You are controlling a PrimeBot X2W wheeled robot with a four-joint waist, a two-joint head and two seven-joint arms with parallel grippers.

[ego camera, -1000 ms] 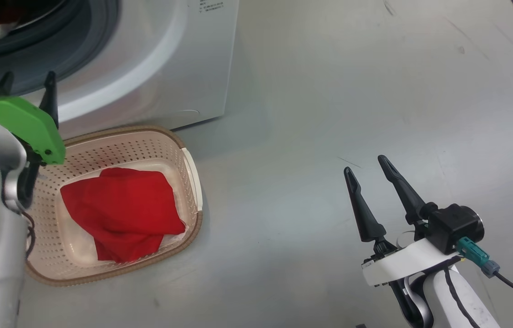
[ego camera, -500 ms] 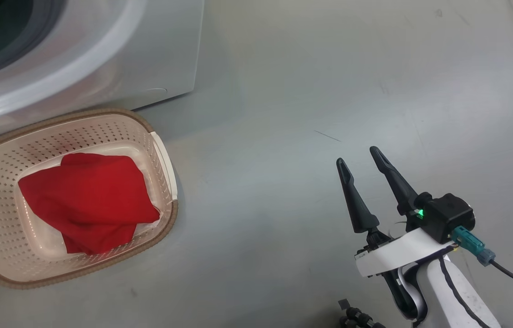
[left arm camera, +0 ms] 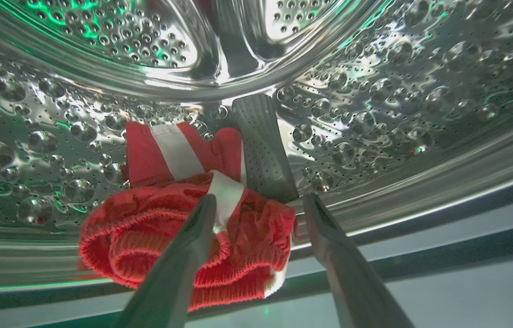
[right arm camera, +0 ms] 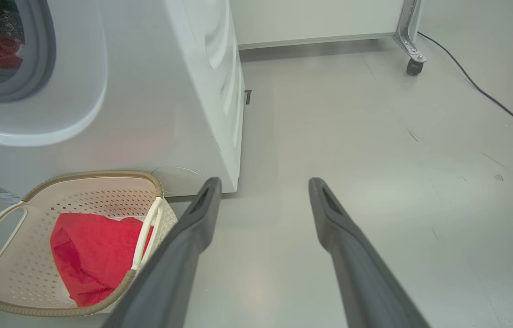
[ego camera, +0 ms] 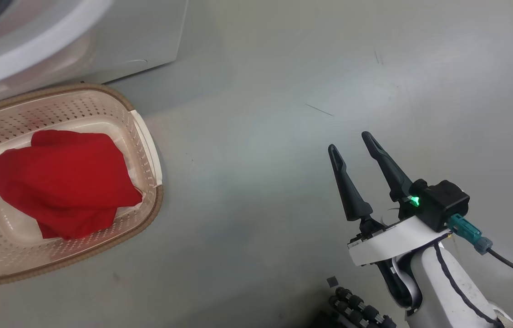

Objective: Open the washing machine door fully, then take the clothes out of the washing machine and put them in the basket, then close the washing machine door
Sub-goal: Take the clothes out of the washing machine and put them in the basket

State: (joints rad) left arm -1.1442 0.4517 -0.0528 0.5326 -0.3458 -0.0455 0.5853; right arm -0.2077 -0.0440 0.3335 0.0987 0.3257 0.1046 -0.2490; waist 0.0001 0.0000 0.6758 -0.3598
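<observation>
Left gripper sits inside drum, fingers spread, empty; red garment with white bands lies at 7 o'clock, contact unclear. Plain red garment lies in basket, 9 o'clock in head view, beside washing machine. Right gripper is spread, empty, over floor at 4 o'clock.

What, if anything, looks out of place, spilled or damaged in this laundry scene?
Nothing stands out. The plain red garment lies inside the upright basket beside the washing machine; the red-and-white garment sits in the drum, not yet taken out.
</observation>
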